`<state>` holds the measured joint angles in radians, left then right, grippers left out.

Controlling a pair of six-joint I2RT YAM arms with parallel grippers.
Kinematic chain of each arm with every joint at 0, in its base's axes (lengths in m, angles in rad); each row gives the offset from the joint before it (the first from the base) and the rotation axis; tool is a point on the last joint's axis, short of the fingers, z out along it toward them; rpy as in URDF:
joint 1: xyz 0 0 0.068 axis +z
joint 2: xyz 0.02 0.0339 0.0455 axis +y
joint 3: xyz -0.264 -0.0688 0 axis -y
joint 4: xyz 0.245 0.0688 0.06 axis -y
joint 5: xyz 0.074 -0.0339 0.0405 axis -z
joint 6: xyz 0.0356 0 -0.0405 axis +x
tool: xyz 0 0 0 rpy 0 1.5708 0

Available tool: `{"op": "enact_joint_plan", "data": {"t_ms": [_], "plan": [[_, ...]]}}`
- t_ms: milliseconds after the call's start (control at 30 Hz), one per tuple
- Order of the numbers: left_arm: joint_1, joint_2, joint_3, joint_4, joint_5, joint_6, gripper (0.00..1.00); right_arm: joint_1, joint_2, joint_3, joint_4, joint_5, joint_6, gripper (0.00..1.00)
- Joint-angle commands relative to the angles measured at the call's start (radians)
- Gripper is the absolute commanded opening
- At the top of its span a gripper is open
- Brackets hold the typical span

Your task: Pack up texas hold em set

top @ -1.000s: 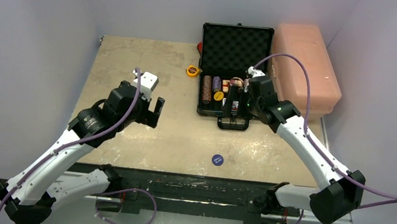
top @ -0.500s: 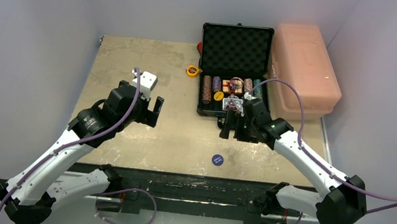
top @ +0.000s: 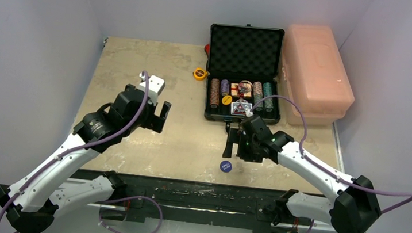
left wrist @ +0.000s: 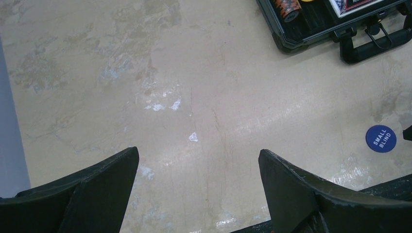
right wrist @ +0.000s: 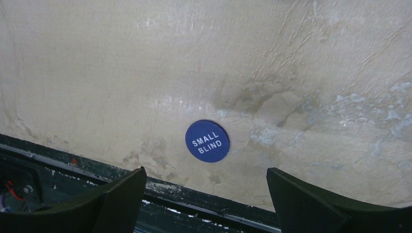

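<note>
The black briefcase (top: 246, 45) stands open at the back of the table, its foam lid upright. Its tray holds chip stacks (top: 214, 92), a yellow button (top: 227, 100) and a card deck (top: 241, 108). A blue "SMALL BLIND" button (top: 225, 166) lies flat on the table near the front edge. My right gripper (top: 236, 153) hangs open just above and behind the blue button (right wrist: 207, 141), with nothing between its fingers. Over bare table to the left, my left gripper (top: 160, 118) is open and empty. The left wrist view catches the briefcase corner (left wrist: 291, 41) and the blue button (left wrist: 381, 138).
A pink plastic box (top: 316, 64) sits against the case's right side. A yellow tape measure (top: 199, 73) lies left of the case, and a small red object (top: 207, 48) shows behind it. The dark rail (top: 196, 190) at the table's front edge runs right below the blue button.
My right gripper pulled back from over the briefcase tray toward the front edge and now hovers by the blue button. A card deck now shows in the tray. The left arm barely moved.
</note>
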<state>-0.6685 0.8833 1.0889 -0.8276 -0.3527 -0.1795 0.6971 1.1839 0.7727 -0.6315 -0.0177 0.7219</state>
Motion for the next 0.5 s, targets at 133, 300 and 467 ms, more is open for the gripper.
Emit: {"op": "enact_joint_plan", "data": {"t_ms": [133, 300, 467], "plan": [[0.004, -0.010, -0.004, 0.026, -0.008, 0.018, 0.93, 0.089, 0.059, 0.004, 0.002, 0.087, 0.110, 0.99], [0.003, -0.007, -0.002, 0.025, -0.008, 0.017, 0.93, 0.128, 0.119, 0.033, -0.010, 0.134, 0.131, 0.98], [0.005, -0.008, 0.007, 0.018, -0.057, -0.009, 0.94, 0.154, 0.186, 0.058, 0.003, 0.141, 0.137, 0.94]]}}
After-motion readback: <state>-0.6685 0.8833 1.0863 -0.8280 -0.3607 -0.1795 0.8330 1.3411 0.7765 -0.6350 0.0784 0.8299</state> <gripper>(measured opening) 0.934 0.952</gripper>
